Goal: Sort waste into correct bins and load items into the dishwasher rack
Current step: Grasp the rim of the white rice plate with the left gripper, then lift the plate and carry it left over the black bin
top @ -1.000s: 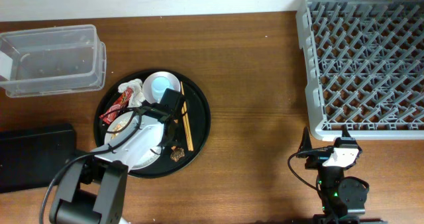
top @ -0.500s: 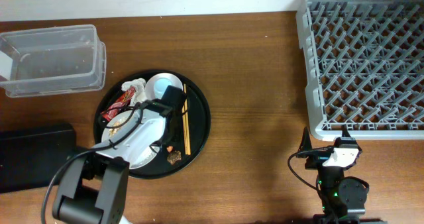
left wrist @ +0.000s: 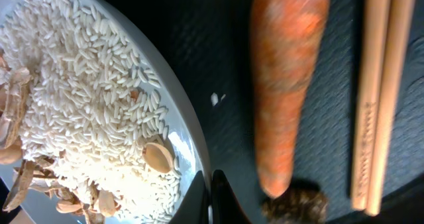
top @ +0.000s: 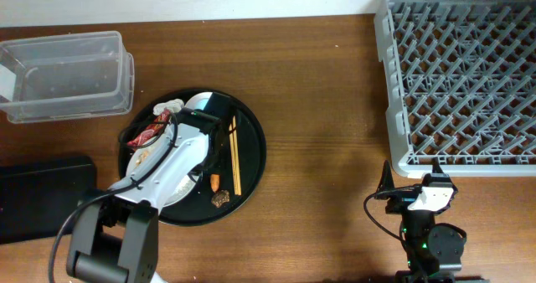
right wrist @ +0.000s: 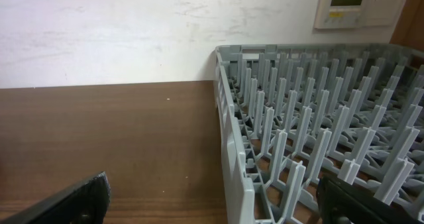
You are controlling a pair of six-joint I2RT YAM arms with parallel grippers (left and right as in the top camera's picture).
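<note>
Sitting closed at the white plate rim is the left claw; right claw spread wide.

Rack: overhead top-down, R wrist side-on.

1. A wide strip of bare table runs between the round black tray and the dishwasher rack;
2. At the left, the clear tub, far, and the flat black tray, near, leave a band of wood between them;
3. The left arm lies across the round tray, over the plate;
4. The left gripper, closed, sits on the plate rim, left of the carrot piece; brown lump and chopsticks crowd the right;
5. The rack's near wall stands just beyond the spread right gripper.
</note>
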